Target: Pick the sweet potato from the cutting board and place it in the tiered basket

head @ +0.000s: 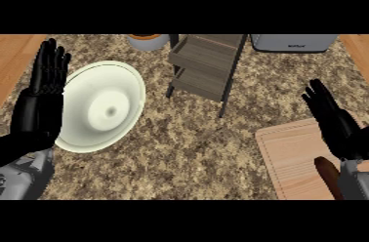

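Observation:
A reddish-brown sweet potato (329, 173) lies on the pale wooden cutting board (296, 158) at the lower right, partly hidden behind my right forearm. My right hand (335, 121) hovers open over the board's far edge, fingers straight and pointing away, just above the sweet potato and not touching it. The tiered basket (205, 65), a dark frame with two grey-brown shelves, stands at the top centre. My left hand (42, 99) rests open at the left edge, fingers up.
A large cream bowl (104, 107) sits left of centre, beside my left hand. A grey pot with an orange rim (148, 41) stands at the back, and a grey appliance (294, 42) at the back right. Speckled counter lies between bowl and board.

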